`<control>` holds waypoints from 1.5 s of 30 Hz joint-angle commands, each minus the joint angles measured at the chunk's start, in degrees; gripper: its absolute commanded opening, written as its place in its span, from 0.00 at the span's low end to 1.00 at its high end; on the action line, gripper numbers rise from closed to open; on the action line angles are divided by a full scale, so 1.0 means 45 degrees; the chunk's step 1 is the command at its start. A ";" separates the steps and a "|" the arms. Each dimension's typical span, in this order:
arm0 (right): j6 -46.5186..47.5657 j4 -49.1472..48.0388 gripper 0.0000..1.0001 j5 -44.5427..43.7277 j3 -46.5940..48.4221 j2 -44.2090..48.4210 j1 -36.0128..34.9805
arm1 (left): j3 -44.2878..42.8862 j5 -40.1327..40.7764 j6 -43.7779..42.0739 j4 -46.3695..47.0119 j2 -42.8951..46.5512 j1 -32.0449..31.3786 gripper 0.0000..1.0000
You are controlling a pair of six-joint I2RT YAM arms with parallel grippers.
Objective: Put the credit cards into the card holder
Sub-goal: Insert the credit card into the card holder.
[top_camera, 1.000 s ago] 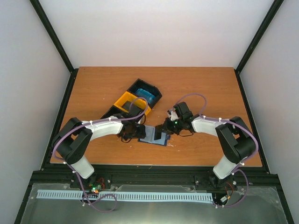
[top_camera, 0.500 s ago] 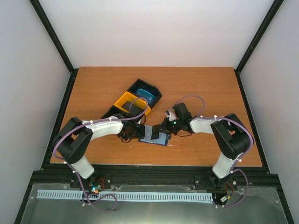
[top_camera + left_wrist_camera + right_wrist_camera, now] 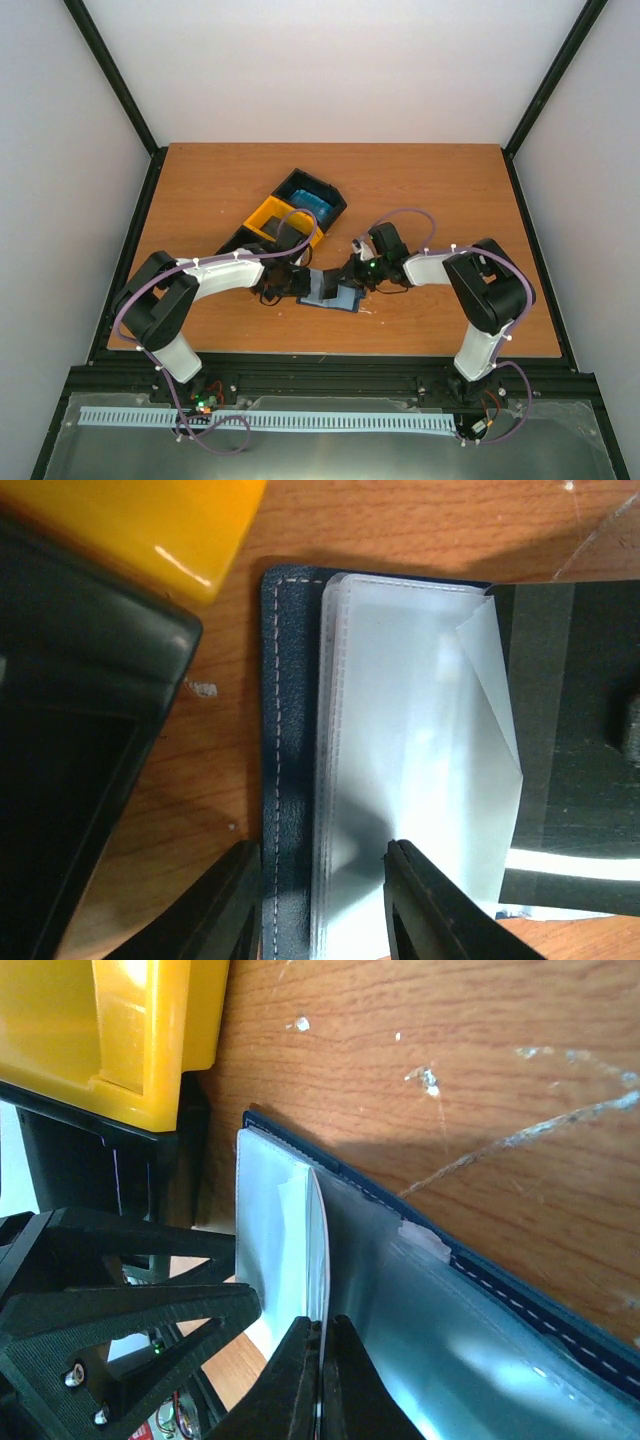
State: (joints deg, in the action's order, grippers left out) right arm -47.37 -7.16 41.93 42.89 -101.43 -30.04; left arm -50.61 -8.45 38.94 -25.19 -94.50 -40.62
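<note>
Black-and-yellow bin on wooden table; blue bundle inside.

Top external camera high behind the near edge of the table, looking steeply down over it, both wrist cameras close above the card holder from opposite sides, all sharing it and the yellow bin section.

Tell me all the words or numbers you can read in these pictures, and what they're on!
None: no word, number or logo can be read in any view.
wallet: plain dark blue with pale stitching, no print.
clear pockets: blank, nothing written on them.
yellow bin: no label showing.
black bin: no label showing.
</note>
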 commanded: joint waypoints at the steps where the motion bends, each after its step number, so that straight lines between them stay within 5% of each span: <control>1: -0.0300 -0.0611 0.03 -0.0100 -0.0281 -0.0498 -0.0288 | -0.0025 -0.0489 -0.0136 0.0171 -0.0254 -0.0165 0.37; 45: -0.2077 -0.2837 0.04 -0.0648 -0.0165 -0.1714 -0.1097 | 0.0934 -0.0660 0.0135 0.0782 0.0529 -0.0191 0.41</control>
State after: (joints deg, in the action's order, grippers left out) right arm -55.92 -19.68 41.21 42.59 -106.65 -34.28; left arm -47.35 -10.31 39.03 -20.43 -92.53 -40.84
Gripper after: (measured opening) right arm 0.034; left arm 0.415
